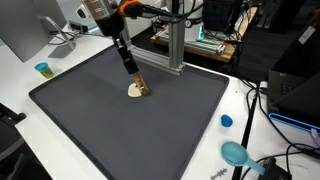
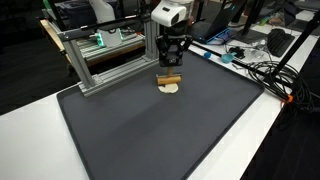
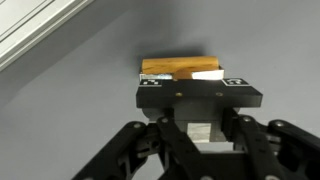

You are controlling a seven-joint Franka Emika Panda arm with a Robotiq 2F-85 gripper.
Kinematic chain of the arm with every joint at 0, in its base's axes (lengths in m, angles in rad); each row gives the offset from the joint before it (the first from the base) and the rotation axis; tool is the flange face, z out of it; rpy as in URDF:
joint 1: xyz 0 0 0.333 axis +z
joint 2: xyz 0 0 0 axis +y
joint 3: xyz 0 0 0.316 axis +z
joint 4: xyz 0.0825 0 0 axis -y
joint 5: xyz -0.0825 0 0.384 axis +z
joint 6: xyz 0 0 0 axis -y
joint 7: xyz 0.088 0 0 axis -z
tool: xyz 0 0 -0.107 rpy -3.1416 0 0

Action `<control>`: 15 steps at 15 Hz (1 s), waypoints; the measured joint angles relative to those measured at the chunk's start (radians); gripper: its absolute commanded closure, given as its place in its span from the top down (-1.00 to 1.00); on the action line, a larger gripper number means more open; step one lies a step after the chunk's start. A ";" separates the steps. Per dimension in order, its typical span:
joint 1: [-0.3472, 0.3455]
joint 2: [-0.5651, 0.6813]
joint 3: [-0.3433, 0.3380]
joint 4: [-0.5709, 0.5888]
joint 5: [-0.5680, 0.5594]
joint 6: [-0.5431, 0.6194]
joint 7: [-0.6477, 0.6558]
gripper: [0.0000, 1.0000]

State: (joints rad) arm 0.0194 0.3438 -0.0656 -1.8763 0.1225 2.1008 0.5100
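White tabletop [image 2: 288, 140] fills the nearest corners in both exterior views, and a dark grey mat [image 1: 120, 130] covers most of it. Behind the mat stands an aluminium frame [image 2: 110, 55], bolted from silver bars. From above, the robot arm [image 1: 112, 22] reaches down toward the far middle of the mat. Its gripper [image 2: 171, 70] points straight down, its fingers pinching a wooden block [image 3: 178, 68]. The block is above the mat, touching a pale round piece [image 1: 134, 91]. Near the table's edge sit a teal scoop [image 1: 236, 153], a small blue cup [image 1: 42, 69] and a blue cap [image 1: 226, 121].
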 measured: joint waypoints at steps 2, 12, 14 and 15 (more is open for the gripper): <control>0.000 -0.019 -0.004 -0.023 -0.007 0.032 0.002 -0.57; 0.029 -0.005 -0.013 -0.028 -0.092 0.116 0.157 -0.57; 0.030 0.001 -0.013 -0.021 -0.100 0.117 0.179 -0.57; 0.031 0.005 -0.013 -0.016 -0.104 0.117 0.191 -0.57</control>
State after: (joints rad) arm 0.0505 0.3484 -0.0790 -1.8919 0.0180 2.2179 0.7008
